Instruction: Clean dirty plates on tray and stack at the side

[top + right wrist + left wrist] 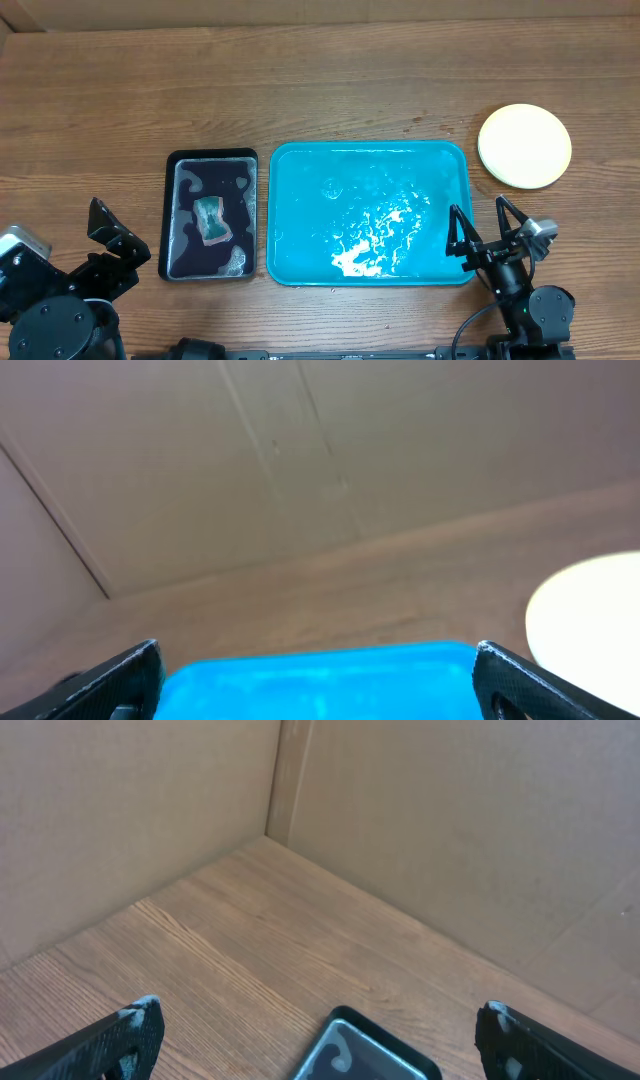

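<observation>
1. On the wood-grain table (320, 90), one glossy, wet turquoise rectangular plastic tray (300, 220).
2. Beside it, one black rectangular tray (170, 215) holding one teal sponge (210, 220).
3. One pale-yellow round plate (524, 146) visible on the table, near the turquoise tray's far right corner.
4. Left gripper (318, 1015) and right gripper (479, 215): both spread wide.

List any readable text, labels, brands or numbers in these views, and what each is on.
None: no text, label, brand or number can be read in any view.
Blue tray: no print; the white patches are glare.
Black tray: only pale swirls around the sponge, no letters.
Plate: plain.
Cardboard wall: bare, no markings.
</observation>
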`<state>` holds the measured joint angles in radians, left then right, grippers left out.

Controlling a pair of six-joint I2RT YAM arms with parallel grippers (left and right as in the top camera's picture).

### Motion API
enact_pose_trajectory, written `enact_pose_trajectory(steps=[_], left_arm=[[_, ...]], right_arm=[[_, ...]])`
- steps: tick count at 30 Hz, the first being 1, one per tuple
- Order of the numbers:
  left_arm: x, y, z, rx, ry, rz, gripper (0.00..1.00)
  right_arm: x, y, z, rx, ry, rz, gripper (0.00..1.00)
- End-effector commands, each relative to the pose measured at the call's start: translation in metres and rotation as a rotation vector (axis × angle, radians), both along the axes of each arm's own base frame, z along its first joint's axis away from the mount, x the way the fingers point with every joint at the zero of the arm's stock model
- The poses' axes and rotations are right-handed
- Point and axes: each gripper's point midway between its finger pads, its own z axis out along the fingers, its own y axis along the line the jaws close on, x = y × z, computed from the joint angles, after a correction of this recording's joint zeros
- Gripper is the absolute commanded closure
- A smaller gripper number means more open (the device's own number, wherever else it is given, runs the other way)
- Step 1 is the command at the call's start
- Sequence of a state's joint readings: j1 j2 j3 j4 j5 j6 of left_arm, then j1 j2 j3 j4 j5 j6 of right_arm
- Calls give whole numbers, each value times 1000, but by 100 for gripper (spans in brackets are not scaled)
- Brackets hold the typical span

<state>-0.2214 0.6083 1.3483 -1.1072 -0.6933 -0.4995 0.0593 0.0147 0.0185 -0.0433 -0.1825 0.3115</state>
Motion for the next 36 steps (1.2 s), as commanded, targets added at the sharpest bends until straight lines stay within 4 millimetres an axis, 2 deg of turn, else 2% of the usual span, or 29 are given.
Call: enact_pose_trajectory(steps=[1, 11, 36], left_arm=[[-4, 3, 5, -9, -26, 18, 0], [-4, 3, 5, -9, -26, 19, 0], [-4, 3, 5, -9, -26, 19, 0]], right_arm=[[0, -2, -9, -12, 22, -12, 0], [0, -2, -10, -58, 13, -12, 0], [0, -2, -9, -50, 12, -9, 0]])
